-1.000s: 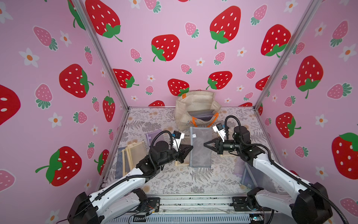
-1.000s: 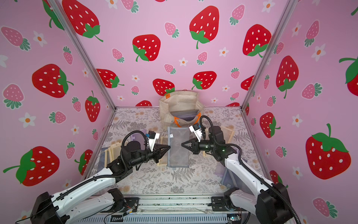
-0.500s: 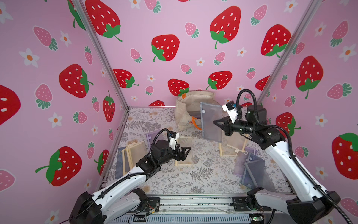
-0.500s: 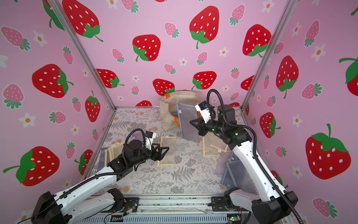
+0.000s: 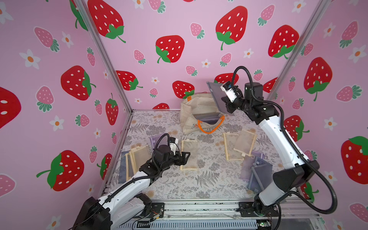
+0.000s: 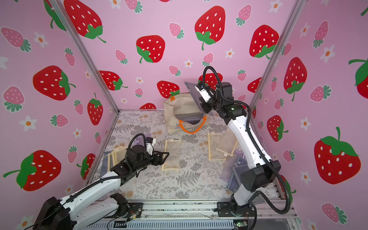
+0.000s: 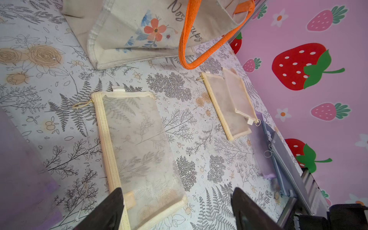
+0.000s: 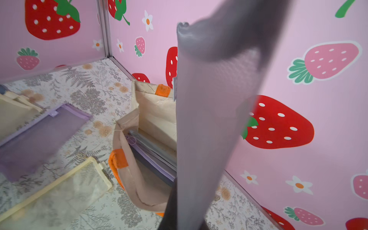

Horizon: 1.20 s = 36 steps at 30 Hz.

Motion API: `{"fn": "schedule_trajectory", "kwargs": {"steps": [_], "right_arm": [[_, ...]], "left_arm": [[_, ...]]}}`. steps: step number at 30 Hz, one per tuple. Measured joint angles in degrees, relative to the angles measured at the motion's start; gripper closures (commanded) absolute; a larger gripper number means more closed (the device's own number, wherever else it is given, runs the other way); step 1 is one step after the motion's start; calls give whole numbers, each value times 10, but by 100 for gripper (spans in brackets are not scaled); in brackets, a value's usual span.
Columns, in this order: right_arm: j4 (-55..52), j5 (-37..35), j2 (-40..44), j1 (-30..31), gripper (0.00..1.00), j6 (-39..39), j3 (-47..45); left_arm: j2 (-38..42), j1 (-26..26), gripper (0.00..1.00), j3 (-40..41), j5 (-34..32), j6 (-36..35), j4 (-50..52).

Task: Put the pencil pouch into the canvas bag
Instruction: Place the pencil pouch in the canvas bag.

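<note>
Strawberry walls (image 5: 179, 23) ring the floral bench (image 5: 209, 185), where your right jaws, clamped on the grey pouch (image 5: 216, 97), hang it edge-down above the bag (image 5: 196, 108) so it can slip in, while your left jaws, spread wide and empty, hover over a cream pouch (image 5: 190, 154)

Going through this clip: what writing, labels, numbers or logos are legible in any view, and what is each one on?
"No…" and "…ups": dark cursive on the canvas bag beside its painted flower, in the left wrist view; the orange handle and the picture edge hide the rest.
Round mark on the purple pouch: too blurred to read.
Raised grey pouch: no print shows.
Nothing else is readable.
</note>
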<state>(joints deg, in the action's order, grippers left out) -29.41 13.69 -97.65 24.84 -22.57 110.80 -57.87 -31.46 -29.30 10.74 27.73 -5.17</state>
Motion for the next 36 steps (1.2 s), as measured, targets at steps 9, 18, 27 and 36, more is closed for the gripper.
{"fn": "schedule_trajectory", "kwargs": {"steps": [9, 18, 27, 36], "right_arm": [[37, -22, -149, 13, 100, -128, 73], [46, -92, -226, 37, 100, -219, 85], [45, -134, -264, 49, 100, -261, 93], [53, -128, -264, 57, 52, -257, 81]], "left_arm": [[-17, 11, 13, 17, 15, 10, -24], [-26, 25, 13, 17, 24, 10, -32], [-20, 31, 13, 17, 26, 10, -38], [12, 35, 13, 17, 20, 7, -33]]}}
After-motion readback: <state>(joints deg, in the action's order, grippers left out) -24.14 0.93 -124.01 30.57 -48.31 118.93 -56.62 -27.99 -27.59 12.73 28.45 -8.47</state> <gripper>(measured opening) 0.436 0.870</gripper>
